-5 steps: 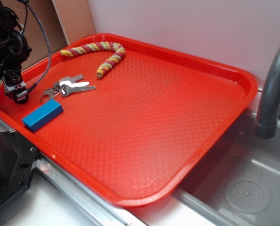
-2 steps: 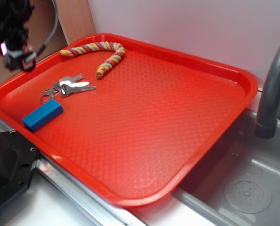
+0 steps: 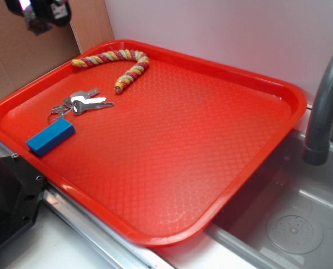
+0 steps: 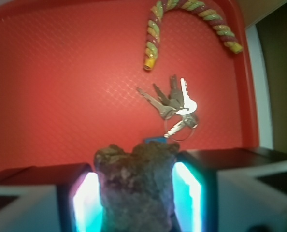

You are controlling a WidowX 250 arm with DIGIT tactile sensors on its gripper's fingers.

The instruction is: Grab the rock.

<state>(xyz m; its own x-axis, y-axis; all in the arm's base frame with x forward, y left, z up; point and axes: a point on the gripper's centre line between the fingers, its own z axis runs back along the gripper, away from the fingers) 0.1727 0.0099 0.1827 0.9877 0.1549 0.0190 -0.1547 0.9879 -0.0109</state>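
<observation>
In the wrist view the rock (image 4: 136, 186), a lumpy brown-grey stone, sits clamped between my two glowing fingers (image 4: 88, 200), high above the red tray (image 4: 61, 96). My gripper (image 4: 137, 193) is shut on it. In the exterior view the gripper (image 3: 40, 12) hangs at the top left corner, above the tray's far left rim (image 3: 21, 92), partly cut off by the frame; the rock cannot be made out there.
On the tray lie a key bunch (image 3: 79, 103), a blue block (image 3: 50, 136) and a twisted coloured rope (image 3: 119, 61). A grey faucet (image 3: 323, 106) and a sink (image 3: 290, 224) stand to the right. A brown board (image 3: 21, 50) rises behind the tray's left side.
The gripper has risen from the tray's left edge beside the blue block up to the top left corner of the exterior view.
</observation>
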